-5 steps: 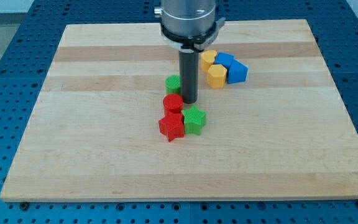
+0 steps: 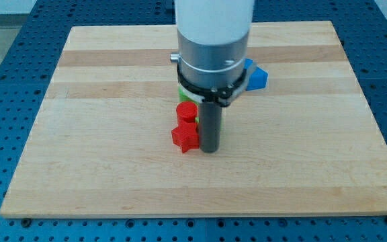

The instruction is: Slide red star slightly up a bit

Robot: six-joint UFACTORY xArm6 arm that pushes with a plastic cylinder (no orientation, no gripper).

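Observation:
The red star (image 2: pixel 185 136) lies near the board's middle. A red round block (image 2: pixel 187 111) sits just above it, touching or nearly touching. My tip (image 2: pixel 209 149) is down on the board directly to the right of the red star, very close to it. A sliver of a green block (image 2: pixel 179 93) shows above the red round block, mostly hidden behind the arm. The green star seen earlier is hidden behind the rod.
A blue block (image 2: pixel 256 76) shows at the arm's right edge near the view's top; the yellow blocks beside it are hidden by the arm. The wooden board (image 2: pixel 99 154) lies on a blue perforated table.
My tip has moved down the view, from beside the red round block to the right of the red star. The arm now hides the green star and the yellow blocks.

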